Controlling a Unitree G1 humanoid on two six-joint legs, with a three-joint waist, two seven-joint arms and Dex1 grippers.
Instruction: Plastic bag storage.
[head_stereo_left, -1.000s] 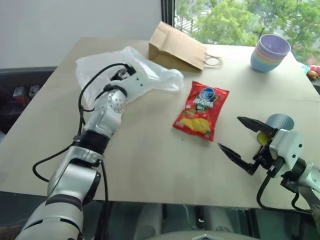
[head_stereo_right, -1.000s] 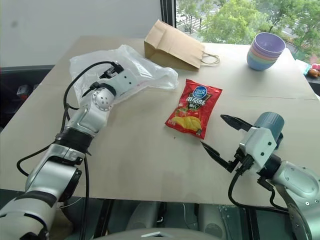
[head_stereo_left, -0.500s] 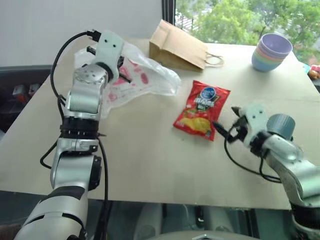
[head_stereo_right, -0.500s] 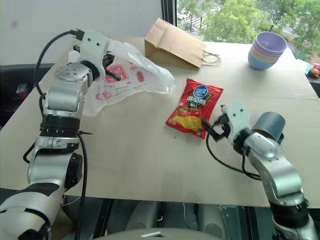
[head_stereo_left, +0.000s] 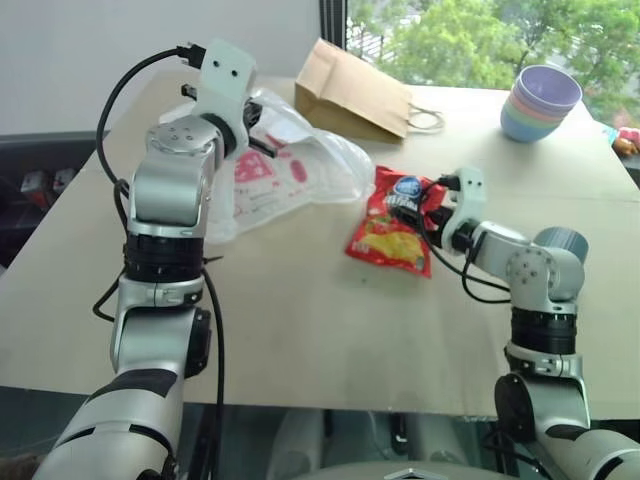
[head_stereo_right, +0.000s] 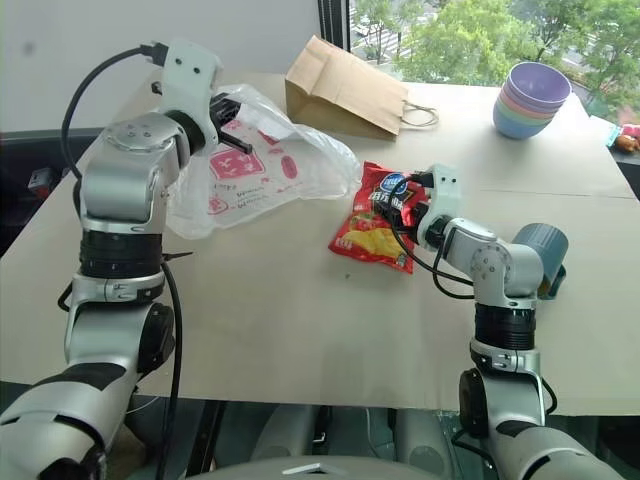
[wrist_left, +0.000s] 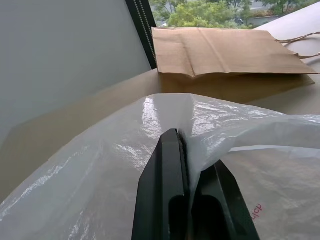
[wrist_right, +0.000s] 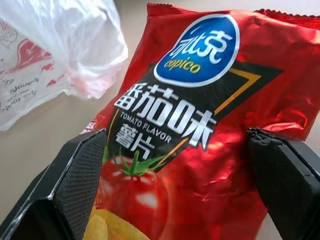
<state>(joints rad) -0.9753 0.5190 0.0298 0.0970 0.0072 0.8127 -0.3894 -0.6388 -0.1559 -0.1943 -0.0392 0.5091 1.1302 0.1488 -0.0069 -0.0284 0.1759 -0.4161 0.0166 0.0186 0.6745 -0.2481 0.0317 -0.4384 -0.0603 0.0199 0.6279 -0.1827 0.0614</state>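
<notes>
The plastic bag is held up off the table at its far-left edge, a fold of its film pinched in the left gripper, whose jaws are closed tight on it; the rest of the bag trails down onto the tabletop beside the brown paper bag. Just beside the bag's free end, the red chips packet is straddled by the right gripper, its jaws spread wide to either side of the packet and nothing gripped yet.

The step in hand looks to be loading: the bag lifted, the packet about to be taken. Next, the right jaws would need closing on the packet, and the bag's mouth would need finding.

Against a second ago, the bag has been raised from flat on the table, and the right gripper has been brought from the table's right side up to the packet.
</notes>
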